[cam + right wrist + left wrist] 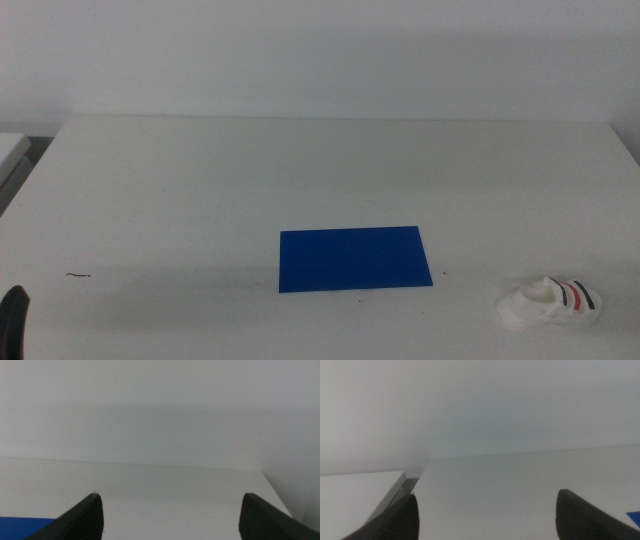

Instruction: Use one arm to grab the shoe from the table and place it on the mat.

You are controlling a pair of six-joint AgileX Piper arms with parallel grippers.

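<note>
The small white shoe (552, 302) with dark and red straps lies on the white table (200, 180) near the front right. The dark-blue mat (355, 259) lies flat at the table's front middle, well to the left of the shoe. Slivers of the mat show in the left wrist view (635, 516) and the right wrist view (25, 524). My left gripper (487, 520) is open and empty; only a dark part of it (14, 320) shows at the bottom left edge of the middle view. My right gripper (172, 520) is open and empty, out of the middle view.
A second white surface (12, 150) stands beside the table's left edge, with a narrow gap between them (412, 482). A small dark mark (78, 274) lies on the table at the front left. A plain white wall rises behind the table.
</note>
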